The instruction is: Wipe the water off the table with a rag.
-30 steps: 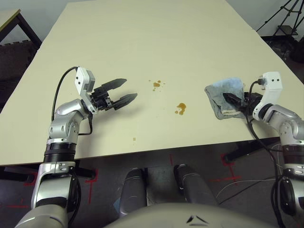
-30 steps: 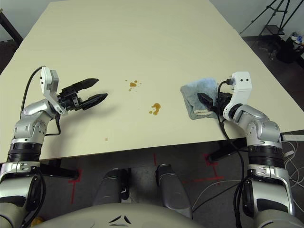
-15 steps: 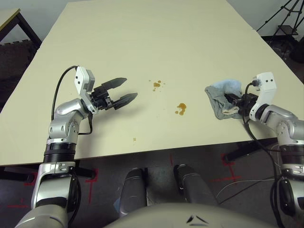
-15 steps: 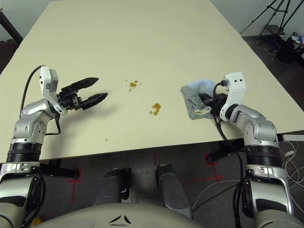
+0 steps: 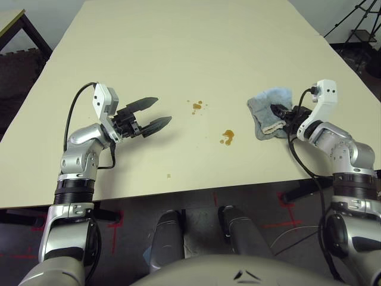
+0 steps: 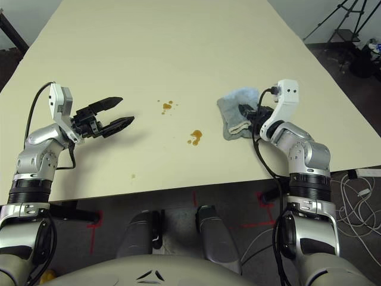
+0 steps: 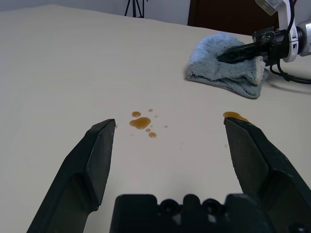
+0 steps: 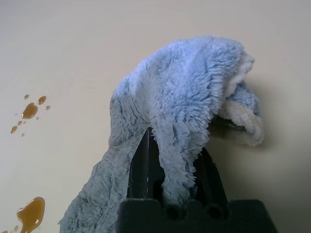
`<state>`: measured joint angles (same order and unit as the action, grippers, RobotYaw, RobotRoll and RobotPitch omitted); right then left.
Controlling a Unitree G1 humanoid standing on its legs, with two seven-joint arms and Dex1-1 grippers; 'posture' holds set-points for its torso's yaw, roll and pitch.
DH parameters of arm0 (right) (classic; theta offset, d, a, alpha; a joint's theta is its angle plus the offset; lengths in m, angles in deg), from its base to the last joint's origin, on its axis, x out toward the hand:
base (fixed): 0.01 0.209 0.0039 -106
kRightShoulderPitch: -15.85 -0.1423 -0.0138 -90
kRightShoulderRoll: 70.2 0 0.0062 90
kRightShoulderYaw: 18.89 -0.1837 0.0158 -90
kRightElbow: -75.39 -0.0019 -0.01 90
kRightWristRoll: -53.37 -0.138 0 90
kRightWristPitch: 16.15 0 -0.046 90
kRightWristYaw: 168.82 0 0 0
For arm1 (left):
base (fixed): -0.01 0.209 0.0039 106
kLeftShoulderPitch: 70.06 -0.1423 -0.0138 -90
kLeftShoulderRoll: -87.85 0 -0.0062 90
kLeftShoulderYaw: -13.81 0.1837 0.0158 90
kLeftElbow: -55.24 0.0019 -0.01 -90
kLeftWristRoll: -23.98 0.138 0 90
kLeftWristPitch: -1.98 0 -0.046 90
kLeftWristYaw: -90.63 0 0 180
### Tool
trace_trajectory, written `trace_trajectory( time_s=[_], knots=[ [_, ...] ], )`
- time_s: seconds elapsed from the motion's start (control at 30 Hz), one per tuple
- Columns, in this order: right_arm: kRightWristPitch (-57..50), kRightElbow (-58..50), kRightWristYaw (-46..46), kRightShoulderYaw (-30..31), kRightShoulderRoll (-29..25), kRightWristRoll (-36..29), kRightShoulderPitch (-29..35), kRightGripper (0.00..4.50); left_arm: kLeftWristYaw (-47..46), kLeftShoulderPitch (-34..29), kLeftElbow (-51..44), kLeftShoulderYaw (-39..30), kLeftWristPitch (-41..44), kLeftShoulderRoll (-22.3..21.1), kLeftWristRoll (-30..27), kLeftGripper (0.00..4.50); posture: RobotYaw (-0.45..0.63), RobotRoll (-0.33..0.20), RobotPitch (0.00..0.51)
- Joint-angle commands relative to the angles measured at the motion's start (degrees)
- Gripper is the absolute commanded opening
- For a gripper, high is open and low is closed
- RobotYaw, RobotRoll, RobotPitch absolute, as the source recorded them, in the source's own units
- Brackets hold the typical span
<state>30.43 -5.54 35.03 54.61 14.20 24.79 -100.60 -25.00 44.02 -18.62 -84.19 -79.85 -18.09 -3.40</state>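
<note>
Nearest the robot on its left side, the left gripper hovers just above the smooth pale cream-beige table with its two black fingers spread wide and nothing between them. A little farther out, near the middle of the table, sits the water: a small amber-brown splotch, and beyond it a second cluster of tiny amber drops. To the robot's right, at about the same depth as that far cluster, the right gripper pinches a fold of the soft, fuzzy light blue-grey terry rag, which lies bunched on the table with its whitish hem curled under. The rag looks light and limp, so it should drape and drag easily but will bunch up rather than stay flat; the hold in its middle fold seems sound, though pressing it down flat on the table would likely bring more cloth against the drops.
</note>
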Motion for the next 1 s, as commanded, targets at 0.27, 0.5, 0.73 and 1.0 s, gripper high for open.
trace_trajectory(
  time_s=[0.27,0.5,0.73,1.0],
  knots=[
    [-4.51,-6.74,-2.9,2.45,2.81,-0.12,5.61,0.09,1.23,-0.36,0.2,-0.11,-0.24,-0.62,0.18,4.5,-0.1,0.0,0.131],
    [-4.6,-6.7,-4.15,2.38,3.08,0.08,5.34,0.09,1.45,0.01,0.66,0.01,-0.46,-0.49,0.3,4.5,-0.1,0.0,0.13],
    [-7.79,-9.65,-5.6,4.7,6.28,-0.74,7.4,0.09,1.83,-0.32,0.81,0.05,-0.79,-0.76,0.48,4.5,-0.1,0.0,0.131],
    [-11.4,-13.29,-5.72,8.13,11.4,-1.28,8.53,0.09,3.77,-0.7,-0.37,-0.2,1.53,-2.04,-0.93,4.5,-0.1,0.0,0.136]
  ],
)
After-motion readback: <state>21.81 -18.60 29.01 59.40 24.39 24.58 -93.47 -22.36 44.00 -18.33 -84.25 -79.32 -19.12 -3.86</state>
